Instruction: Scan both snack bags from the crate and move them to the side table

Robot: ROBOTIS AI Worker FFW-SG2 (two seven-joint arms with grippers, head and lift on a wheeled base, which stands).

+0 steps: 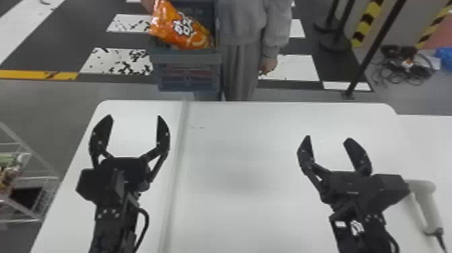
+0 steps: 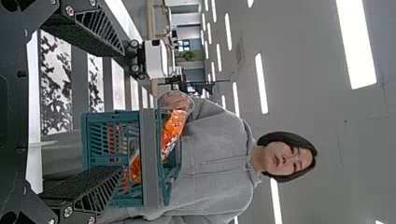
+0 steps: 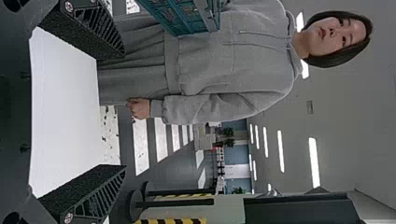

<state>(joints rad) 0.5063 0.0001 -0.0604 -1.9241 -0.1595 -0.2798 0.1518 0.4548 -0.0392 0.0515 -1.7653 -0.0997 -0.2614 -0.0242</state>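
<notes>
1. While left end effector (image 1: 134,116) and right end effector (image 1: 329,137) are standing spread, orange bag (image 1: 181,29) is leaning in crate (image 1: 186,58).
2. Bag is lying ahead and slightly right of left one, the nearer.

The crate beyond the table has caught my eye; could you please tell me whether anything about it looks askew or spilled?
Only mildly: an orange snack bag sits tilted in the crate, one end poking above the rim near a person's hand. I see no spill.
</notes>
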